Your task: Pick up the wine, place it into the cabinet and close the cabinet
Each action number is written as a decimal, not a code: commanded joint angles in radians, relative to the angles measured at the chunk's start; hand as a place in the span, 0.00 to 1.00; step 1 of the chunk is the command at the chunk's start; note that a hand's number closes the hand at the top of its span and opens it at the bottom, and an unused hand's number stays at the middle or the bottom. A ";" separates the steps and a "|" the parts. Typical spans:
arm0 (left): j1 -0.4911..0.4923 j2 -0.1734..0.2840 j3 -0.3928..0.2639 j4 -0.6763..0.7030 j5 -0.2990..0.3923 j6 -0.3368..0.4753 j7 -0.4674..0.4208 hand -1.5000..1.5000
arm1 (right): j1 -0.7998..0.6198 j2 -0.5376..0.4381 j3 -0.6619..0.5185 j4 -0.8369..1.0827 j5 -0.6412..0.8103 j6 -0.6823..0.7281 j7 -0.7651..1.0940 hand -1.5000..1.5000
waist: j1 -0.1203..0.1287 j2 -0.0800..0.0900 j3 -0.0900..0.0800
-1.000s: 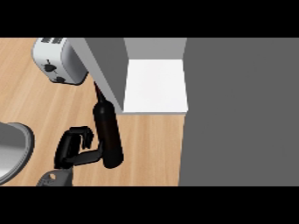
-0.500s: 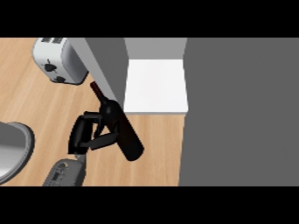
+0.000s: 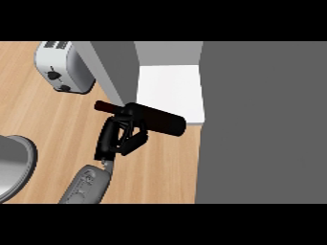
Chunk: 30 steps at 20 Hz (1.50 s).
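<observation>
Curling black fingers (image 3: 127,125) round the wine (image 3: 151,117), the left hand (image 3: 120,135) at centre. Dark bottle, near black, lying almost level (neck with a reddish tip pointing to ten o'clock, broad base to four). Held above the wooden counter (image 3: 32,115), base just before the white shelf of the open cabinet (image 3: 170,91). Toaster (image 3: 62,65) at eleven o'clock; grey container (image 3: 7,165) at eight.

The robot hand (image 3: 121,135) hides part of the wine bottle (image 3: 159,119).
</observation>
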 commanded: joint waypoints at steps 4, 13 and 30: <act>-0.231 -0.028 -0.067 0.061 0.073 0.122 0.118 1.00 | 0.072 -0.033 -0.053 -0.124 -0.135 0.032 0.031 0.00 | -0.041 0.009 -0.005; -0.419 -0.030 -0.084 0.343 0.165 0.218 0.083 1.00 | 0.079 -0.010 -0.011 -0.174 -0.117 0.017 0.071 0.00 | -0.039 0.015 -0.007; -0.574 -0.030 -0.160 0.780 0.306 0.307 -0.023 1.00 | 0.040 -0.003 -0.061 -0.057 -0.151 0.072 -0.012 0.00 | -0.057 0.024 -0.007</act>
